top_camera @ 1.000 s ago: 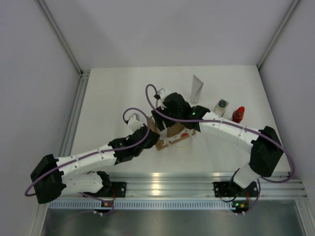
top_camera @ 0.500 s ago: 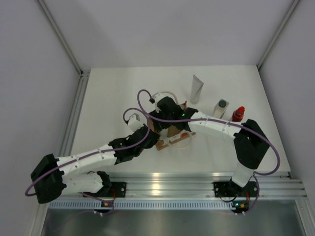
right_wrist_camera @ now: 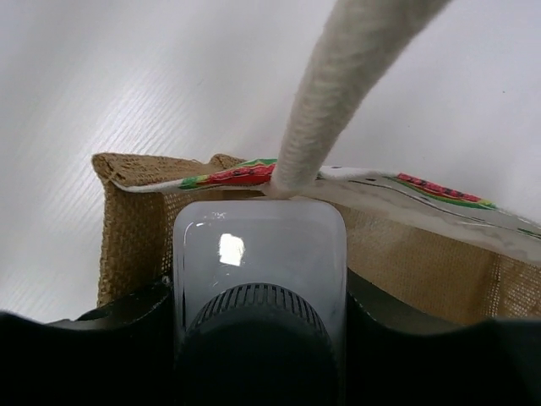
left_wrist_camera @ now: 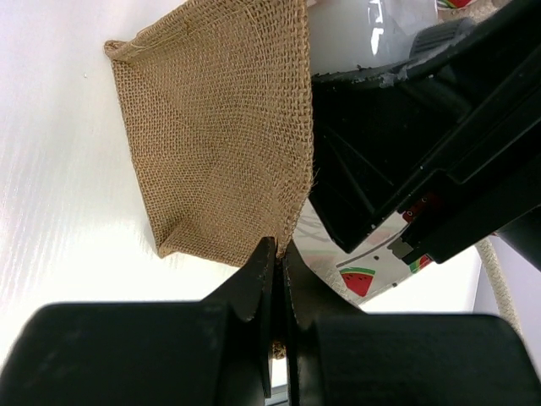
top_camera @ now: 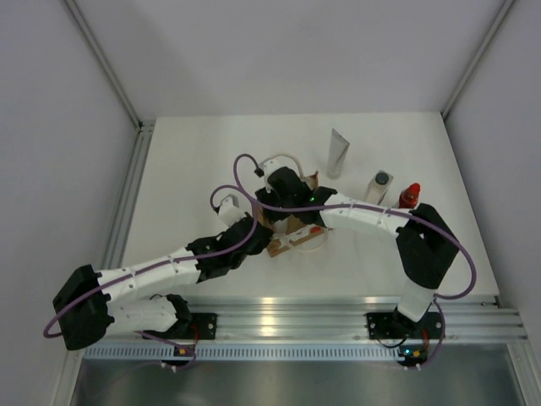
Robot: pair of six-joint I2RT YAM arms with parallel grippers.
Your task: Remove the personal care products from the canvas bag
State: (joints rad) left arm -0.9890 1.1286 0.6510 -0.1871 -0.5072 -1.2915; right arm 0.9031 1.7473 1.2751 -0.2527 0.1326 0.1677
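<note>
The canvas bag lies on the table between my two grippers. Its burlap side and its watermelon-print lining show in the left wrist view. My left gripper is shut on the bag's edge, and it also shows in the top view. My right gripper is at the bag's mouth, shut on the clear bottle with the dark cap. A white rope handle crosses above it. The white squeeze tube, the white bottle with the grey cap and the red bottle stand on the table to the right.
The three standing containers are on the far right part of the white table. Grey walls enclose the table on three sides. A metal rail runs along the near edge. Purple cables loop over both wrists.
My right gripper has moved left and a little lower over the bag, and its elbow has drawn in. My left arm has stayed still, shut on the bag's edge.
</note>
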